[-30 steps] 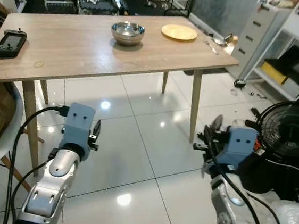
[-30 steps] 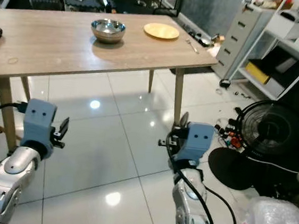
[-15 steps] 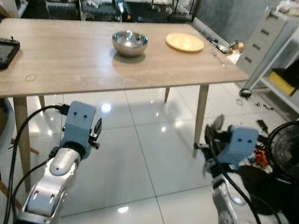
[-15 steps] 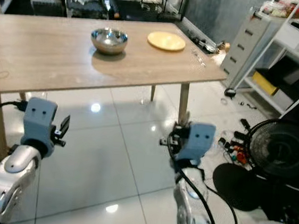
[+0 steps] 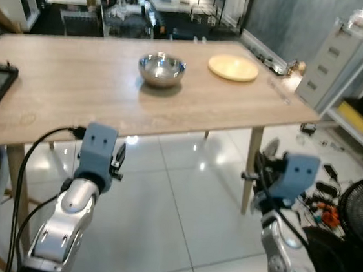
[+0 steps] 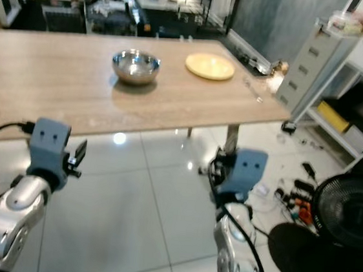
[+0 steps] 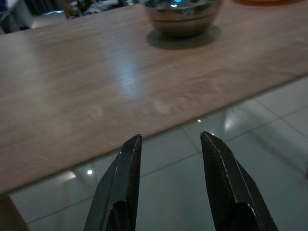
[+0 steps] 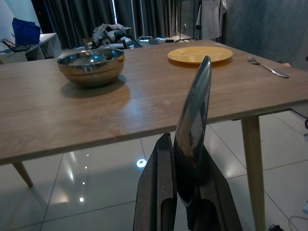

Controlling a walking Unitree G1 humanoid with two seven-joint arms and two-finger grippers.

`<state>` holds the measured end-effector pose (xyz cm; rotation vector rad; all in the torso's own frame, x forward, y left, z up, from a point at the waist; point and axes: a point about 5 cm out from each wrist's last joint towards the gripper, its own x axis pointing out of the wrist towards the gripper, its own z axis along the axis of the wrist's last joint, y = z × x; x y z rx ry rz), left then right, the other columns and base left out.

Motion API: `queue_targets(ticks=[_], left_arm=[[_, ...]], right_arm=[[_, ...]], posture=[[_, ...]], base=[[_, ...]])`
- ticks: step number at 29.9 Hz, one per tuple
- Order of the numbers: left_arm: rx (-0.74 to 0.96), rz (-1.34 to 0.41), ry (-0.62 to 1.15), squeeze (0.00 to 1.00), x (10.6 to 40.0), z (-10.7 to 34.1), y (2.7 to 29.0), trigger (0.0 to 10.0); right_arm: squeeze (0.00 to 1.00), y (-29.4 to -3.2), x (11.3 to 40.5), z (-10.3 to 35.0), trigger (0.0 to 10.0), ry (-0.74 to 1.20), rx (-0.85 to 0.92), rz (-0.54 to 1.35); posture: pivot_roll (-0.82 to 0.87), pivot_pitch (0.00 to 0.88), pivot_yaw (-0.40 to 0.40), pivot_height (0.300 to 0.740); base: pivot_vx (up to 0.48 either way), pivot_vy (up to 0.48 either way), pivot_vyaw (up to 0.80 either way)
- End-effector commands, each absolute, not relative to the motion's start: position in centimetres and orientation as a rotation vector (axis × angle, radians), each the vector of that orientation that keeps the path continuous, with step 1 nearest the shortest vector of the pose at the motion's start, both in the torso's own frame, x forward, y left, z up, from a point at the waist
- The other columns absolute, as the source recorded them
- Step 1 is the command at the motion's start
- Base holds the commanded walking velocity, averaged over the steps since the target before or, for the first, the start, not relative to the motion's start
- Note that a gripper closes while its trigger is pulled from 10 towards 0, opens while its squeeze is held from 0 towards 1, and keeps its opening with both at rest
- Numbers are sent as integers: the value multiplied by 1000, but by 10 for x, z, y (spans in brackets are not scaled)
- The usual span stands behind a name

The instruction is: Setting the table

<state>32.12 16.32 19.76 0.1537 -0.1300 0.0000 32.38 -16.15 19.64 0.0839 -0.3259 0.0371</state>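
Spoon (image 8: 193, 120) in right claw (image 8: 185, 192) (table (image 5: 75, 92) ahead)

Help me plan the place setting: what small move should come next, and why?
Probably step closer and move the right gripper over the table edge. It is shut on a spoon but sits in front of the table, short of the bowl and plate.

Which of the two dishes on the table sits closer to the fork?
The flat round yellow plate. It lies between the shiny steel bowl and the silver fork near the wooden table's right end.
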Motion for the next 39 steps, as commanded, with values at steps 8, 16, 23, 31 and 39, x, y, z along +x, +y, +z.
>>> queue_targets(ticks=[8, 16, 23, 31, 39], left_arm=[[156, -7, -130, 0, 319, 197, 162, 10000], [156, -7, -132, 0, 319, 199, 162, 10000], [157, -6, -132, 0, 318, 199, 162, 10000], [160, -11, -130, 0, 318, 198, 161, 10000], [153, -4, -117, 0, 317, 196, 162, 10000]], right_arm=[[0, -171, 323, 213, 10000, -381, 69, -10], [0, -175, 327, 231, 10000, -440, 13, -39], [0, -173, 327, 229, 10000, -432, 19, -37], [0, -172, 326, 225, 10000, -411, 34, -32], [0, -163, 329, 224, 10000, -410, -66, -9]], posture=[[107, 110, 57, 740], [110, 111, 55, 740], [110, 111, 55, 740], [105, 120, 55, 740], [109, 123, 50, 740]], base=[[461, 0, 0], [461, 0, 0], [461, 0, 0], [461, 0, 0], [418, 0, 0]])
